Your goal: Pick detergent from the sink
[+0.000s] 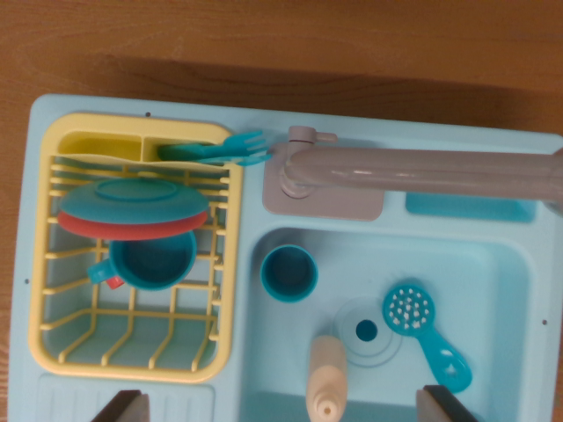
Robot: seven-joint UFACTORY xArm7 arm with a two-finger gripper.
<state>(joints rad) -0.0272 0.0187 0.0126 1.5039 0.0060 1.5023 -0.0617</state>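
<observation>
Standing at six o'clock in the sink, the detergent just reaches the bottom edge; jaws wide, tips barely visible.

Smooth pale-blue plastic sink below me, glossy grey plastic faucet over it, matt beige detergent bottle inside, yellow plastic rack beside, grained wood table around.

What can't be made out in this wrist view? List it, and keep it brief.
- Gripper: only two dark fingertips show at the bottom edge; the rest is out of frame.
- Red plate: mostly covered by the teal plate.
- Faucet: its spout runs off the wrist view's right edge.
</observation>
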